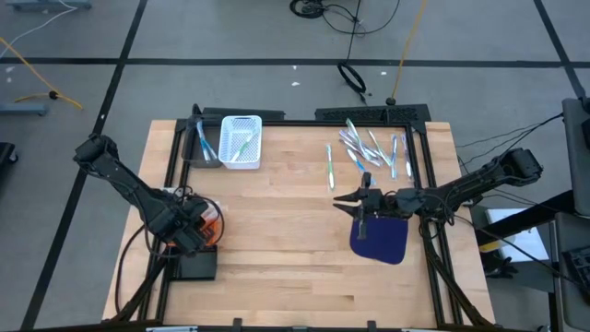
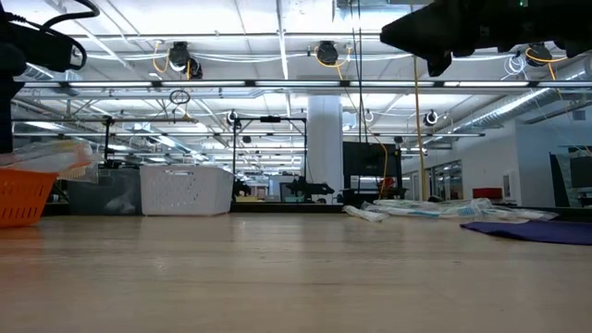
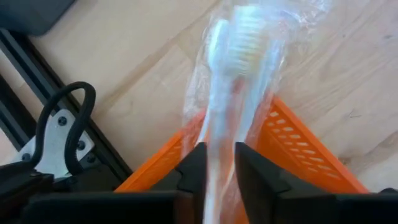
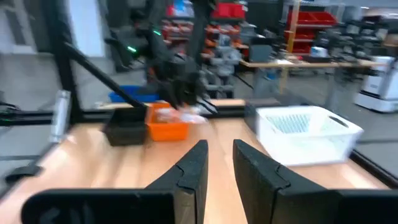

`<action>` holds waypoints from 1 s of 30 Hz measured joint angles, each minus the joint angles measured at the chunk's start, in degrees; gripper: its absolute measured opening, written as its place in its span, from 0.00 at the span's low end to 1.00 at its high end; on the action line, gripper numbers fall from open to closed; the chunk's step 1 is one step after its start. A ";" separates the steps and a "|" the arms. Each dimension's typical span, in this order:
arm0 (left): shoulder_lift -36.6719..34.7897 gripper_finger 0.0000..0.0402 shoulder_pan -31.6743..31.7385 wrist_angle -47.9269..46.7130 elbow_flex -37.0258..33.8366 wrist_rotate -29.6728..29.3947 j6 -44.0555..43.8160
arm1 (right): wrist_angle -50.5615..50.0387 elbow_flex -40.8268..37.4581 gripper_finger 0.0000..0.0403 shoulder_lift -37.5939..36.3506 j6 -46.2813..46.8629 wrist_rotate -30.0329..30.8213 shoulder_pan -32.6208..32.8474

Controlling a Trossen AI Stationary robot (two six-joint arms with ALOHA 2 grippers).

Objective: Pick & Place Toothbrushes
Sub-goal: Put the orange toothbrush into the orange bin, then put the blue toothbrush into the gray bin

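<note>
Best to spread the left pincer, loosely clasping a wrapped toothbrush above the orange basket, fully and lift straight up; right pincer moving, slightly parted, beyond that basket.

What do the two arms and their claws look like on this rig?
Both arms are dark, jointed and slim, with black cables trailing off the table edges. The left claw and the right claw each have two flat, dark, wedge-shaped fingers. No markings show.
</note>
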 joint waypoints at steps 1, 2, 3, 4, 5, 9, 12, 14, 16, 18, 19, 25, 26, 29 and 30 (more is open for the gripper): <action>0.00 0.26 0.00 -0.06 0.00 0.04 0.04 | -0.84 0.00 0.17 0.00 -0.02 0.97 -0.08; 0.00 0.29 0.00 -0.17 0.00 0.04 0.05 | -1.63 0.00 0.17 0.00 -0.02 2.19 -0.21; 0.00 0.33 0.00 -0.39 0.00 0.04 0.17 | -2.24 0.00 0.17 0.00 0.09 3.32 -0.44; 0.00 0.36 0.00 -0.57 0.00 0.04 0.60 | -2.92 0.00 0.17 0.00 0.56 4.34 -0.82; 0.00 0.39 0.01 -0.58 0.00 0.06 1.15 | -3.75 0.00 0.17 0.00 1.21 4.92 -1.34; 0.00 0.47 0.00 -0.13 0.02 0.05 2.46 | -8.65 0.02 0.17 0.00 5.36 7.98 -4.42; -0.02 0.50 0.02 -0.21 0.64 0.04 3.15 | -15.69 0.02 0.17 0.00 8.54 9.29 -8.12; 0.00 0.51 0.02 -0.18 1.35 -0.10 4.12 | -20.36 0.00 0.17 0.00 11.06 9.29 -10.69; 0.00 0.51 0.07 -0.16 2.29 -1.94 5.10 | -25.22 0.02 0.17 0.00 14.39 9.13 -13.18; 0.00 0.51 0.25 -0.13 3.42 -5.63 6.23 | -29.18 0.00 0.17 0.00 17.42 9.13 -15.32; 0.00 0.51 0.33 -0.11 4.07 -7.68 6.97 | -30.73 0.00 0.17 0.00 18.25 9.17 -16.28; -0.02 0.51 0.56 3.01 7.10 -22.72 11.74 | -40.68 0.02 0.17 0.00 22.90 9.09 -20.92; -0.02 0.51 0.57 4.54 7.10 -25.23 13.07 | -42.91 0.02 0.17 0.00 24.31 9.09 -21.87; -0.02 0.51 1.15 9.85 7.10 -30.08 17.77 | -48.85 -0.08 0.17 0.00 29.51 8.98 -24.27; -0.02 0.51 1.56 11.83 7.10 -30.82 19.63 | -49.80 -0.47 0.17 0.00 30.72 8.71 -24.82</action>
